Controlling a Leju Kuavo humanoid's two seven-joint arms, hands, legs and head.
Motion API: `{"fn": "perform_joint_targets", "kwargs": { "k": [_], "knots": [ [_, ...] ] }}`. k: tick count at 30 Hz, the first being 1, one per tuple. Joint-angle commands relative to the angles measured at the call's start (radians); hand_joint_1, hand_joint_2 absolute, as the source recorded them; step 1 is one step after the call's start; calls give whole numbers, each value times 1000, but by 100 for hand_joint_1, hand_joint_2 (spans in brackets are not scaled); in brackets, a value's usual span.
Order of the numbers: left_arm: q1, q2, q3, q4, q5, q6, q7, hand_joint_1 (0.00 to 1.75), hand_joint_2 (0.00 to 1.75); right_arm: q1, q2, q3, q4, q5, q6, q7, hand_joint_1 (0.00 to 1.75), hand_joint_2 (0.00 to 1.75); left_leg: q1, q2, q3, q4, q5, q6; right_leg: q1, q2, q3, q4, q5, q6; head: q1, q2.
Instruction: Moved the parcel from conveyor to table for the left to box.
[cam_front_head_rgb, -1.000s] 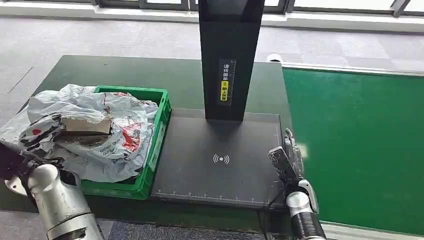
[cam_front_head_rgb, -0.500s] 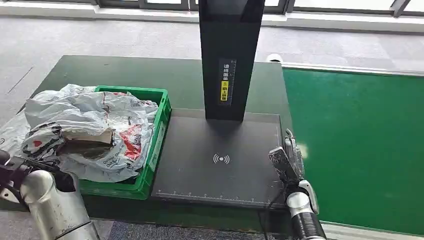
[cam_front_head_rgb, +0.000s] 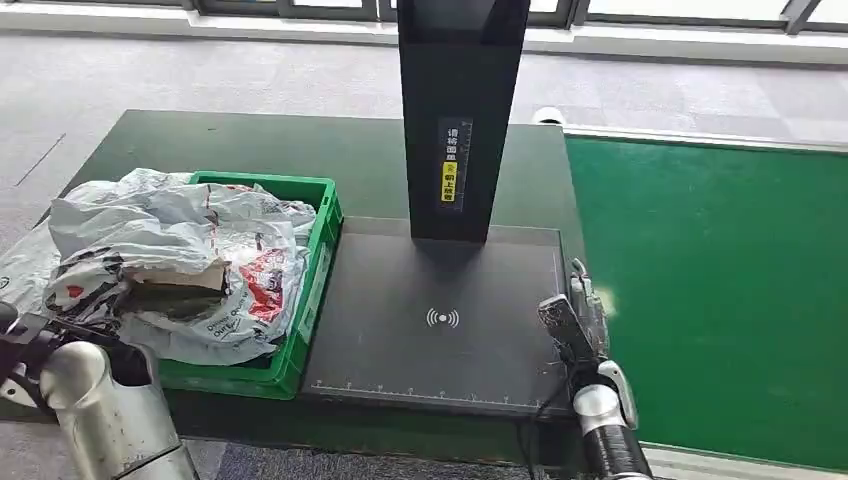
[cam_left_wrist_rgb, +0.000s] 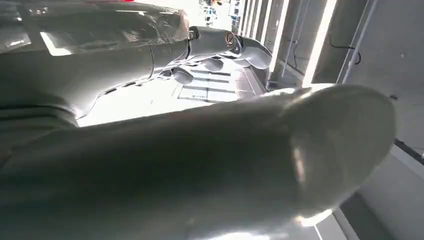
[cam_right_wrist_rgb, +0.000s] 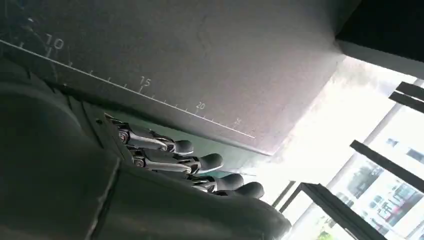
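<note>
Nearest in, left hand (cam_front_head_rgb: 22, 345) low at the table's near-left corner, pulled back off the heap compared with a second ago, when it reached up against the bags. Holding nothing; in the left wrist view fingers (cam_left_wrist_rgb: 215, 47) long and spread, no parcel between them. Right hand (cam_front_head_rgb: 580, 318) parked upright at the right edge of the scanner pad (cam_front_head_rgb: 440, 340), unmoved over the last second, fingers (cam_right_wrist_rgb: 200, 162) extended side by side, empty. Just beyond the left hand, green crate (cam_front_head_rgb: 300, 300) brimming with white plastic mailers; topmost parcel (cam_front_head_rgb: 175, 275), a flat brown-grey packet, sagged a little lower into the pile since release. Scanner pad between crate and conveyor belt (cam_front_head_rgb: 720, 300) carrying nothing to move. Further back, black scanner post (cam_front_head_rgb: 460, 110) rising from the pad. Reads as boxing done for this parcel, both hands free, likely waiting on the next one along the belt.
</note>
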Motion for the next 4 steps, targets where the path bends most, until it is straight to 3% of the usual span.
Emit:
{"fn": "perform_joint_targets", "kwargs": {
  "k": [1,4],
  "knots": [
    [61,1,-88,-107,64,-3,4,0,0,-22,-5,-82,43,-20,-13,-34,0,0,1,0,2,-2,0,-1,1,-1,3,-3,1,0,0,0],
    [138,1,-221,-259,90,-3,4,0,0,15,15,-78,-50,-50,-10,-95,0,0,1,1,2,-1,0,-1,1,0,2,-2,0,0,0,0]
  ]
}}
